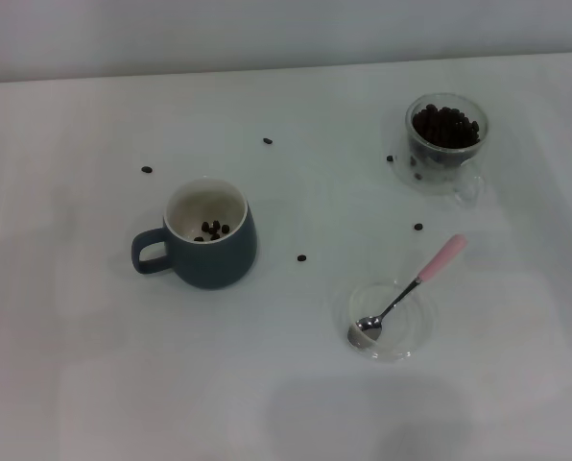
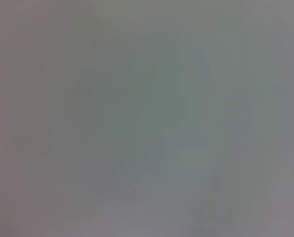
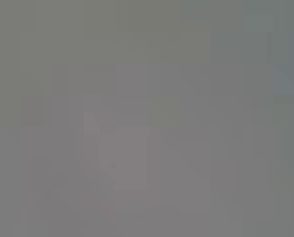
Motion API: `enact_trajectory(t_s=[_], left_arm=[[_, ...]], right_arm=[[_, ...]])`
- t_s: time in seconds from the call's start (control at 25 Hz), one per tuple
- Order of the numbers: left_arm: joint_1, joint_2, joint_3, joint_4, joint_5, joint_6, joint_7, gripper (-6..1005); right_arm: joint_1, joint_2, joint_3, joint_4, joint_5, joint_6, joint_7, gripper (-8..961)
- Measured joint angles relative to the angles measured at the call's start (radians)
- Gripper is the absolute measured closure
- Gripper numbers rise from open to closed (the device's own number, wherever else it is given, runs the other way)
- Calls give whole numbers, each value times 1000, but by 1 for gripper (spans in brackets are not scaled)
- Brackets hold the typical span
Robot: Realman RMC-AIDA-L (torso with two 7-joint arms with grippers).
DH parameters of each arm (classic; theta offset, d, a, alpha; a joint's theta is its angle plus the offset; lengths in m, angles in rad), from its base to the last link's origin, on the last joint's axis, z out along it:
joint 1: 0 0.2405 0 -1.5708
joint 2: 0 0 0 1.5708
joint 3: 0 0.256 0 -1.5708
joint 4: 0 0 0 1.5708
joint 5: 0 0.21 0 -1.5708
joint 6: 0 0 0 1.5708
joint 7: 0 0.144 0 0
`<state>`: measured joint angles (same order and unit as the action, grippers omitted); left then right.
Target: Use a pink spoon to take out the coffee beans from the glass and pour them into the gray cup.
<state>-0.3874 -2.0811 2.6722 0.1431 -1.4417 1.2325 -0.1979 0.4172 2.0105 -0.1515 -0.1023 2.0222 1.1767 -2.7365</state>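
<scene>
White table [image 1: 94, 384] under soft, even light; pale wall [image 1: 267, 34] along the far edge; faint shadow near front.

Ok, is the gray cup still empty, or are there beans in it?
Not empty: the upright gray cup holds a few coffee beans on its white bottom, far from full. Most beans remain in the glass.

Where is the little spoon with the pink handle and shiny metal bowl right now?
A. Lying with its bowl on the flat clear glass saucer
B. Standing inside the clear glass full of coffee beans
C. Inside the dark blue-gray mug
A: the pink-handled metal spoon rests its bowl on the flat clear glass saucer, handle sticking out over the rim.
</scene>
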Motion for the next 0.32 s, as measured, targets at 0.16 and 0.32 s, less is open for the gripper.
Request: enact_trajectory(t_s=[0.16,0.32], left_arm=[[4,-1,0,-6,-3,5,-1,149],[3,-1,-10,-6,-13,5,-3,149]], right_arm=[[2,0,1,22,44,25,-53,93],[18,0,0,23,46,20,-37,93]])
